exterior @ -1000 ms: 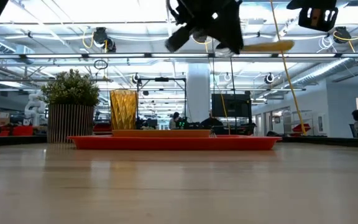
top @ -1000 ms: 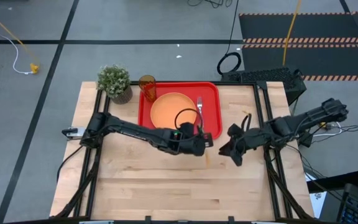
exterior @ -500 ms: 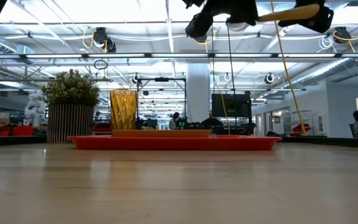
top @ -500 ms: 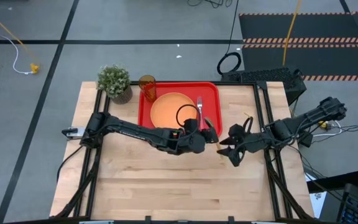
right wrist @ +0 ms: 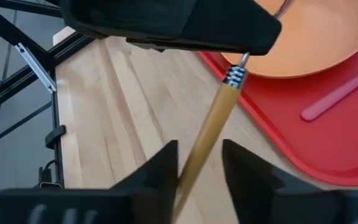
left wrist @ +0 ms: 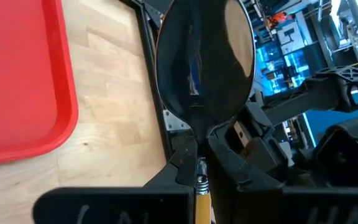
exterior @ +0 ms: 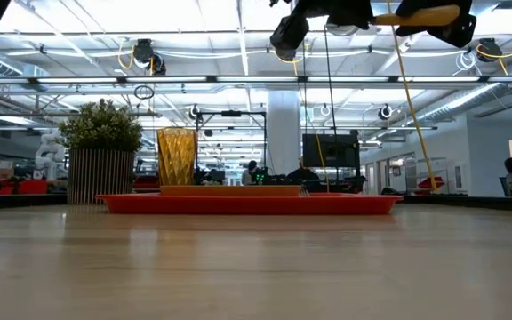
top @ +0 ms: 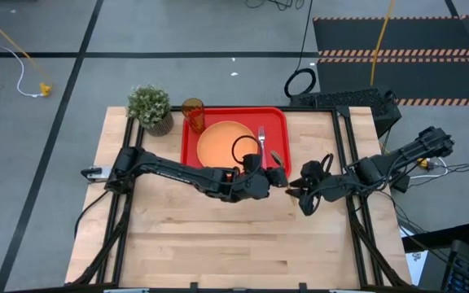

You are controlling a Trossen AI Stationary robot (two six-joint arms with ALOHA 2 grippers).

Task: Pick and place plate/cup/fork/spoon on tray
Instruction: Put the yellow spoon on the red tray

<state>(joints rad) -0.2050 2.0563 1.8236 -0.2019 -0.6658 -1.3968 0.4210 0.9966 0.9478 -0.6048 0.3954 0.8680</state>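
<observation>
Spoon (left wrist: 205,68): aloft beside the red tray (top: 277,122)'s near right corner, over the wooden surface (top: 202,236). Left end effector (top: 282,177) pinches its neck. Right end effector (top: 297,190) fingers (right wrist: 157,177) flank the orange-yellow handle, apparently apart. Orange plate (top: 218,142), fork (top: 262,138), amber cup (top: 193,112): on tray.

Light wooden table (top: 210,244) is carrying two items at its far edge: a red tray (top: 279,138) (rim raised, corners rounded) and a potted green plant (top: 151,107), which is sitting just beside the tray's left corner.
</observation>
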